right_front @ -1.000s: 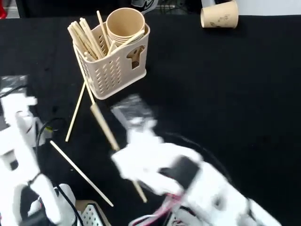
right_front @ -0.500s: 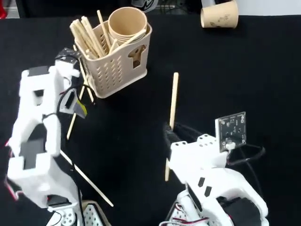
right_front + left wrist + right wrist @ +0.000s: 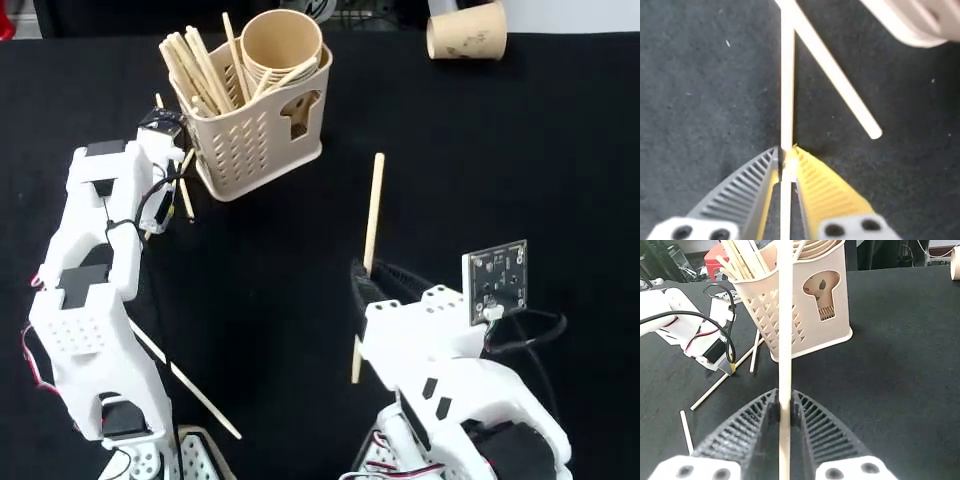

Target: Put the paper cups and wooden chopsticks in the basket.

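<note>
Left gripper (image 3: 785, 161) is closed on a wooden chopstick (image 3: 787, 85) just beside the basket (image 3: 250, 150) | right gripper (image 3: 784, 412) is clamped on a second chopstick (image 3: 784, 315) (near mid-table); stacked paper cups (image 3: 282, 45) are seen inside the basket; one cup (image 3: 466, 32) is seen on its side at the far edge of the table (image 3: 520, 170)

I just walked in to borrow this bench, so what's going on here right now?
Chopsticks and cups are being put into the basket. The left pincer is shut on a chopstick beside it. The right pincer grips a second chopstick pointed toward it. Stacked cups and several chopsticks are already inside. One paper cup lies on its side at the far edge of the table, and a third chopstick lies loose on the near side.
</note>
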